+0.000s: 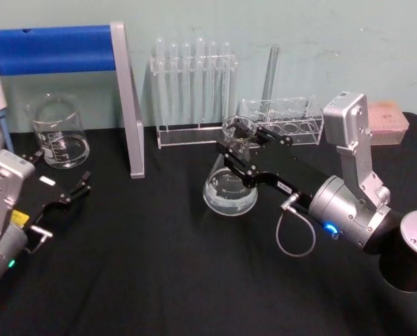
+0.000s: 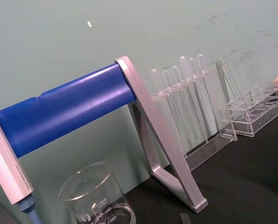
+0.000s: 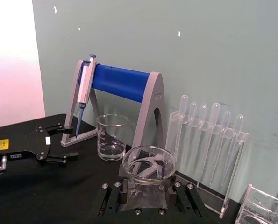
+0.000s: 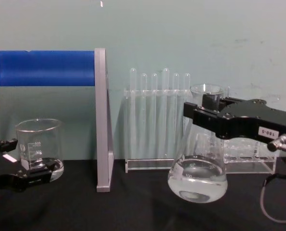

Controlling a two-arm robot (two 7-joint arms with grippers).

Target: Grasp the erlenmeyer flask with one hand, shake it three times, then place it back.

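Note:
The erlenmeyer flask (image 1: 229,187) (image 4: 198,179) is clear glass with a little water in its wide base. It stands mid-table, tilted, and its base seems to hang just above the black tabletop. My right gripper (image 1: 240,150) (image 4: 201,114) is shut on the flask's neck just below the flared lip (image 3: 149,164), with one black finger on each side. The right arm reaches in from the right. My left gripper (image 1: 62,186) (image 4: 18,162) (image 3: 59,145) rests open at the table's left side, near the beaker and apart from the flask.
A glass beaker (image 1: 57,133) stands at the back left. Beside it is a blue-barred pipette stand (image 1: 61,49) holding a pipette (image 3: 84,91). Behind the flask stand a rack of test tubes (image 1: 194,91) and a second clear rack (image 1: 285,120). A pink box (image 1: 389,120) sits far right.

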